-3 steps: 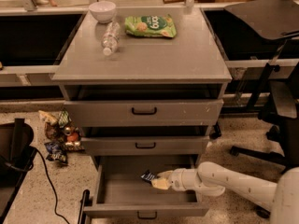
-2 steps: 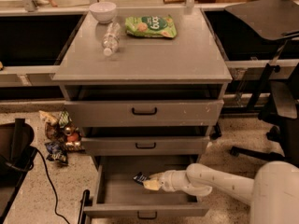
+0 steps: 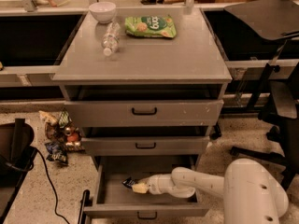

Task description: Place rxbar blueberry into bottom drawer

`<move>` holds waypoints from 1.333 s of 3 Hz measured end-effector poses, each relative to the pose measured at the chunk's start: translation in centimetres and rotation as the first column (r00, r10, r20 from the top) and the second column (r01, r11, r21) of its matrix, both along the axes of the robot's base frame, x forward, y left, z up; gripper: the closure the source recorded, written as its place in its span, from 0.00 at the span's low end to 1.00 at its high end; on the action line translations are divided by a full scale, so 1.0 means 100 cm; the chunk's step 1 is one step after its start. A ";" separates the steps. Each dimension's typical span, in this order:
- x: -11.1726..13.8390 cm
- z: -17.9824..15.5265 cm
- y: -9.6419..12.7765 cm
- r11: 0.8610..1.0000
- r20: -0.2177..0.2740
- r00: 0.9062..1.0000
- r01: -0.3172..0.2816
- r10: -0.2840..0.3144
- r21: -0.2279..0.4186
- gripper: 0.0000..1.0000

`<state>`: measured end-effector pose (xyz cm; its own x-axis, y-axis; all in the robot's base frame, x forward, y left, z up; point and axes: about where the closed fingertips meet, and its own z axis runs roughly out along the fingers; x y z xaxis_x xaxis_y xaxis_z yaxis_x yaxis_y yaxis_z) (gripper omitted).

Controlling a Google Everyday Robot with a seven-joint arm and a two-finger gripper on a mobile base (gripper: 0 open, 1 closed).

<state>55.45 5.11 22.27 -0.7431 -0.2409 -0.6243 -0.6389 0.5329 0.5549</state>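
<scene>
Since a second ago, we see our white two-finger gripper [image 3: 138, 187] carried further left inside the open, deep grey metal bottom drawer [image 3: 145, 213]. Its fingers are letting go of the small flat navy-blue rxbar blueberry wrapper [image 3: 127, 182] over the drawer's left half.

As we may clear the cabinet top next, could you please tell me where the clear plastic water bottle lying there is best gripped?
Take the clear plastic water bottle across its mid-body from above, closing on its long sides: it lies flat, cap toward the front. The gripper is down in the open grey bottom drawer, letting go of the dark-blue snack bar.
</scene>
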 end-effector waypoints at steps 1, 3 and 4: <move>0.003 -0.013 0.015 1.000 -0.017 1.000 0.001 -0.001 0.019 0.58; 0.003 -0.013 0.016 1.000 -0.017 1.000 0.001 -0.001 0.019 0.11; 0.003 -0.013 0.016 1.000 -0.017 1.000 0.001 -0.001 0.019 0.00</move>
